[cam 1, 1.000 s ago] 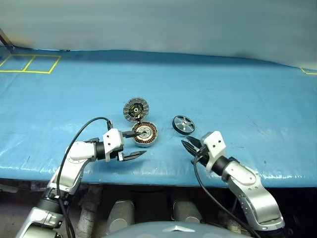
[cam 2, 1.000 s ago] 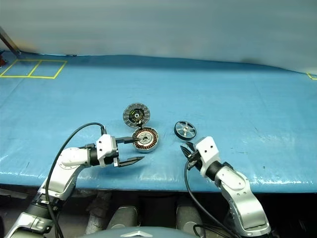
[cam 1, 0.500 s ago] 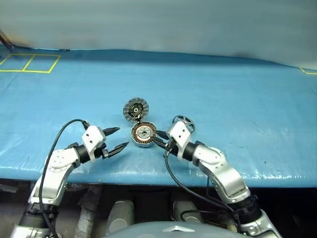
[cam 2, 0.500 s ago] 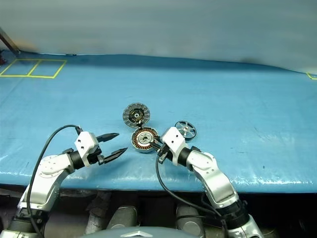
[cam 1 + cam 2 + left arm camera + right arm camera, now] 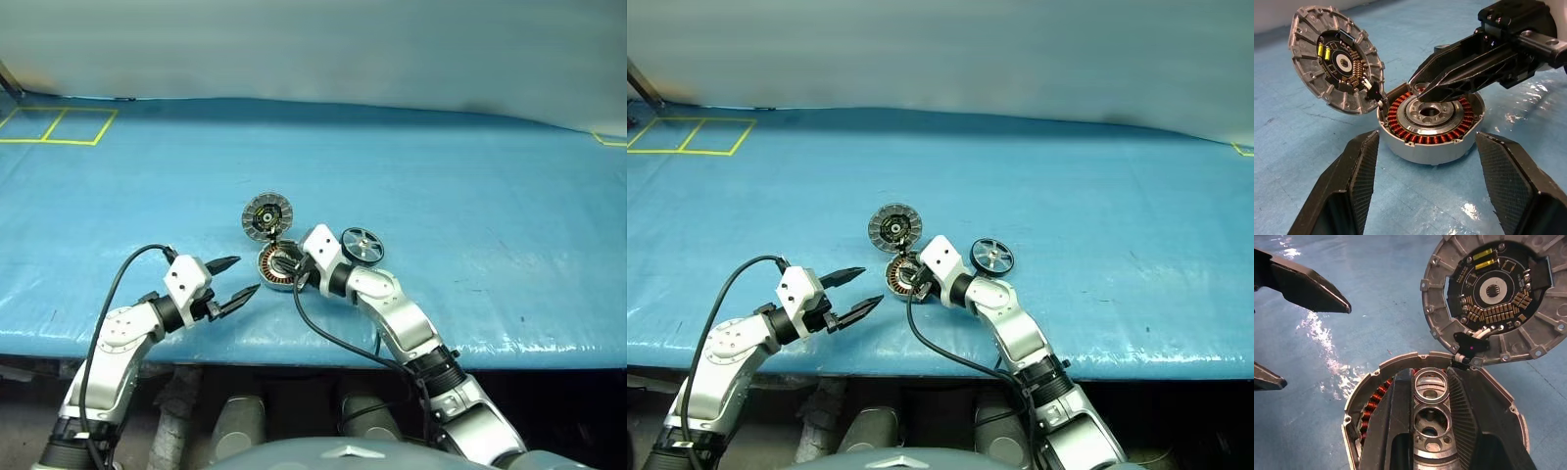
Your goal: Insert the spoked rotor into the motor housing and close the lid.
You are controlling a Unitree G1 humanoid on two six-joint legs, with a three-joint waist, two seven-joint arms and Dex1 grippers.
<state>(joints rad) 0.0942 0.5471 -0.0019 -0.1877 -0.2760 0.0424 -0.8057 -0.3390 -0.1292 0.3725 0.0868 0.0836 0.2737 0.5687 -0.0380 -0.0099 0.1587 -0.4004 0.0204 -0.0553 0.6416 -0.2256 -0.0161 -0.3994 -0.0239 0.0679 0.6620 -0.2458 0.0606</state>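
Observation:
The motor housing (image 5: 277, 268), a silver cup with copper windings, sits on the blue table with its lid (image 5: 267, 215) hinged open and standing behind it. The spoked rotor (image 5: 362, 246) lies flat just right of the housing, untouched. My right gripper (image 5: 291, 262) hangs over the housing's silver centre (image 5: 1431, 382), its fingers a narrow gap apart and holding a small metal ring. My left gripper (image 5: 245, 274) is open a short way left of the housing, aimed at it. In the left wrist view the housing (image 5: 1425, 152) lies beyond the open fingers, apart from them.
The blue sheet covers the table (image 5: 441, 176), and its front edge (image 5: 490, 343) runs on my side of both grippers. Yellow tape squares (image 5: 59, 125) mark the far left corner. Each arm trails a black cable (image 5: 323, 338).
My right gripper swung left from beside the rotor to over the housing's centre. My left gripper drew back left, away from the housing. Housing, lid and rotor stayed put.

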